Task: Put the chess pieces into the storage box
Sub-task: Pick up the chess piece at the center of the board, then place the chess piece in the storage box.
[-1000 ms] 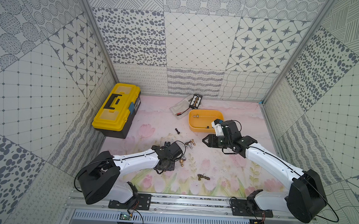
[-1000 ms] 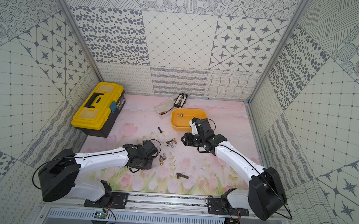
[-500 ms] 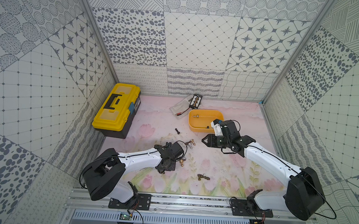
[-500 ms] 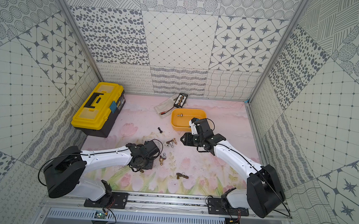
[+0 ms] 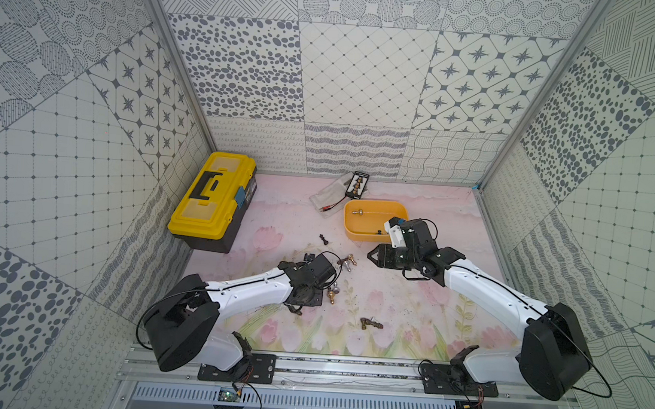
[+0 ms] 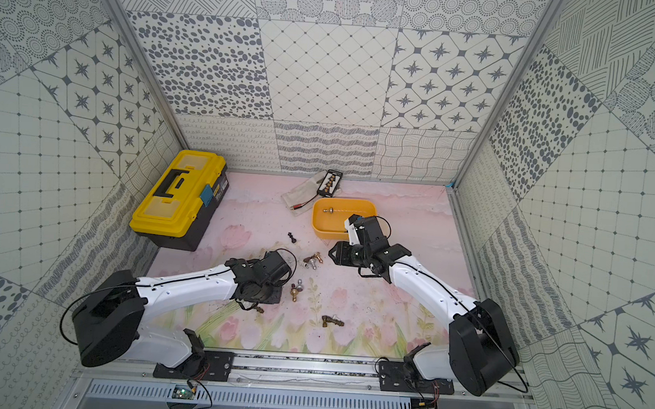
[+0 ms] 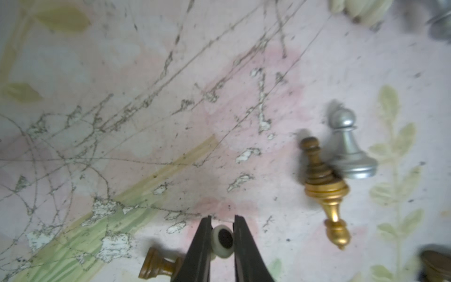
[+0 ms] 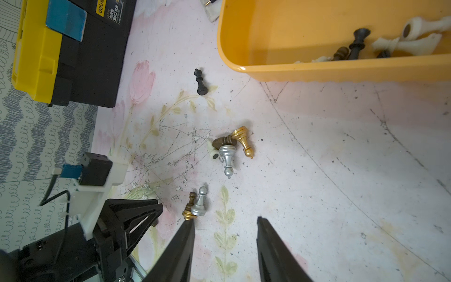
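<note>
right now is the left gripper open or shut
Shut: in the wrist view the left gripper pinches a white piece by its round base.

We see a pale pink mat printed with pink tulips and green leaves, scuffed grey. The walls carry grey-on-white tiles: dots, stars, grids, waves. The storage box is yellow-orange, the toolbox yellow with black handle and base. Among the chess pieces we find a silver pawn, a gold piece, a black piece and a cream piece with a black underside. A blurred piece looks brownish-gold to us.
</note>
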